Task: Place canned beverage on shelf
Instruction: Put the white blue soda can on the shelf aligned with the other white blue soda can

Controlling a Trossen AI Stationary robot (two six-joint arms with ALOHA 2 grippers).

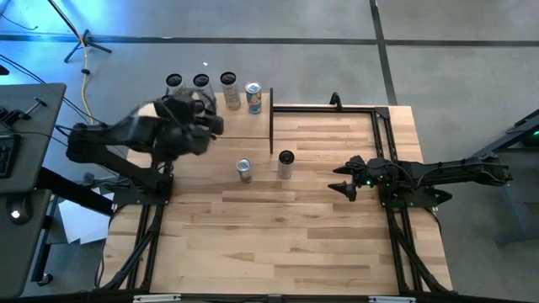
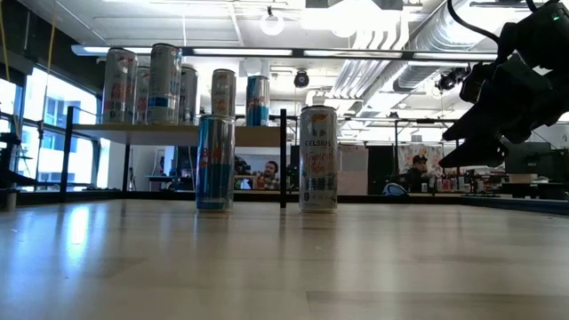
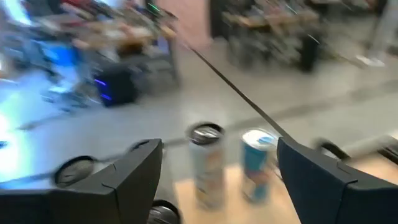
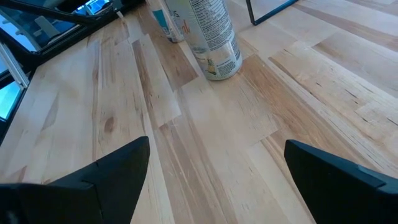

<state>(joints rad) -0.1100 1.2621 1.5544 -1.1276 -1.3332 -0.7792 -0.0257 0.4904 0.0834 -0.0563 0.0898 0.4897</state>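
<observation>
- Cans on the shelf [image 1: 240,118]: four stand upright along its far edge in the high view, long axis vertical, tops up. Three dark-topped ones [image 1: 200,82] sit in a row and a blue-and-white can [image 1: 253,97] stands at the end nearest the black post [image 1: 271,126].
- Low view shows the same cans [image 2: 164,82] standing on the raised board [image 2: 178,131].
- Left gripper [image 1: 198,114] hangs over the shelf, just beside the row of cans, fingers spread, nothing between them.
- Left wrist view: two upright cans, one with a pale orange label [image 3: 206,165] and one blue-and-white [image 3: 257,165], show in the gap between the dark fingers [image 3: 134,180], apart from both. Blurred.
- Two more cans stand upright on the plank tabletop [image 1: 295,244], not on the shelf: a blue-silver can [image 1: 244,170] and a Celsius can [image 1: 285,163], near each other, close to the post.
- Low view: blue can [image 2: 214,162] left, Celsius can [image 2: 318,158] right, post between them.
- Right gripper [image 1: 345,181] hovers over the table well apart from the Celsius can, tips pointing toward it, fingers spread, empty.
- Right wrist view: Celsius can's base [image 4: 214,43] ahead of the fingers [image 4: 336,180], clear of them.
</observation>
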